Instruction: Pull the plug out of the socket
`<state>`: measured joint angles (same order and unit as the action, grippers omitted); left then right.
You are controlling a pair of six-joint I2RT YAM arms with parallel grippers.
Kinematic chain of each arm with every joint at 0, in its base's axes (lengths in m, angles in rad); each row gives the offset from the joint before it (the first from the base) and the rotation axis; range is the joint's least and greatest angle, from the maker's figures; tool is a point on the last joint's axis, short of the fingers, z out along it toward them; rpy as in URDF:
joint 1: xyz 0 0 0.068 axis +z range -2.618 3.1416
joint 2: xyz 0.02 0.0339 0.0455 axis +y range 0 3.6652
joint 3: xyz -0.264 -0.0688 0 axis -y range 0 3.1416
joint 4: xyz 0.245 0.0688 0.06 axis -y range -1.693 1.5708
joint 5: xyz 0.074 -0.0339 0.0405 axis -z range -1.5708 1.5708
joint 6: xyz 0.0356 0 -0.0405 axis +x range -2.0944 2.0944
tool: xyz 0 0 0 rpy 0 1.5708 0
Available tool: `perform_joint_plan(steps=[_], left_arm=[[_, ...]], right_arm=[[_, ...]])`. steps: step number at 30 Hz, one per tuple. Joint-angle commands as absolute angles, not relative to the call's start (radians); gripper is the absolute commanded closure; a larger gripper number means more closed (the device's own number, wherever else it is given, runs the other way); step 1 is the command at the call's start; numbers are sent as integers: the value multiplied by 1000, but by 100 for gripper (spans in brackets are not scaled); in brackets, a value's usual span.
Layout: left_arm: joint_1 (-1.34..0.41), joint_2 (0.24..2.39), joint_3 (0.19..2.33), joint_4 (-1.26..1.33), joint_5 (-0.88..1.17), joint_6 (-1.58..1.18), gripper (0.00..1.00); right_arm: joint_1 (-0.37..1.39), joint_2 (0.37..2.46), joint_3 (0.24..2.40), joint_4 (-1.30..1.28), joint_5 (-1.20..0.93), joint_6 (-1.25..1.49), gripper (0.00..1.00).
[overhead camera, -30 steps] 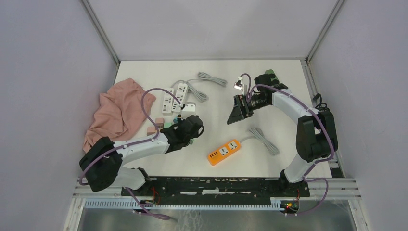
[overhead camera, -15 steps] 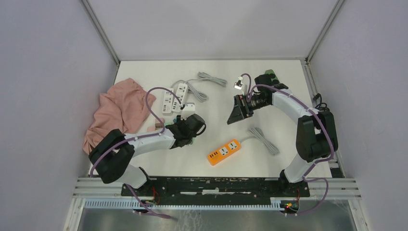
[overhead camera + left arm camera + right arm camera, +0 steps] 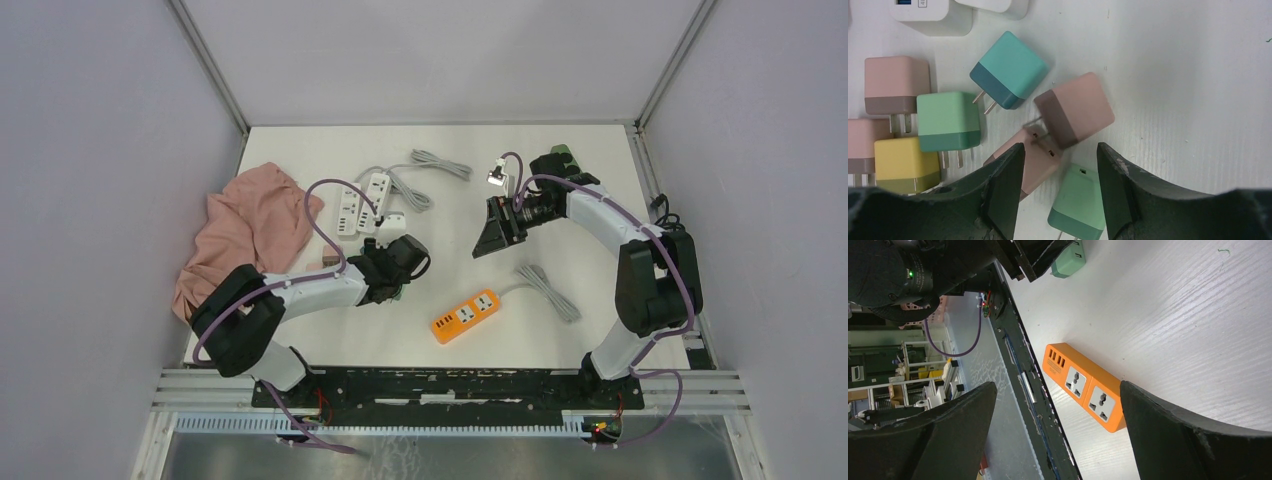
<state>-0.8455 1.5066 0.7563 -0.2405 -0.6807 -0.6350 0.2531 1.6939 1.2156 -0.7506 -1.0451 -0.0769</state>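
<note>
Leftward of centre, the left arm [image 3: 300,290] has swung its elbow toward the right, and its wrist hangs over the loose plugs just near of the white power strips [image 3: 362,200]. The right arm [image 3: 600,215] has not shifted. A pink cloth [image 3: 245,235] lies at the far left. The orange power strip [image 3: 466,315] sits near centre on the tabletop [image 3: 600,160].

From the left wrist, the left fingers [image 3: 1003,190] have parted to a middling gap and clamp nothing. Below them a pink plug [image 3: 1075,107] lies flat, its prongs crossing a second pink plug [image 3: 1023,162]. A teal plug [image 3: 1008,70], a green plug [image 3: 948,120] and a yellow plug [image 3: 905,162] lie just beside them. My reading is that a pulled plug has just been let go onto this heap.

From the right wrist, the right fingers [image 3: 1173,440] stand wide and empty. Both sockets on the orange strip show bare. Whether the white strips hold another plug I cannot tell.
</note>
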Motion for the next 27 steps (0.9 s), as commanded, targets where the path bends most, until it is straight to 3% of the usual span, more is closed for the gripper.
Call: perform_joint_plan(steps=[1, 12, 19, 24, 27], left_arm=[[-841, 1480, 791, -252, -728, -680, 38], [-841, 1322, 778, -264, -651, -660, 32], [-841, 1177, 711, -136, -439, -596, 20], [-840, 1097, 706, -98, -357, -571, 2], [-841, 1049, 717, -102, -324, -556, 1]], right_arm=[[249, 1668, 1260, -750, -1061, -95, 0], [244, 1667, 1274, -777, -1055, -120, 0], [240, 1656, 1281, -791, -1045, -135, 0], [233, 1640, 1297, -831, -1019, -174, 0], [223, 1614, 1333, -904, -978, -244, 0]])
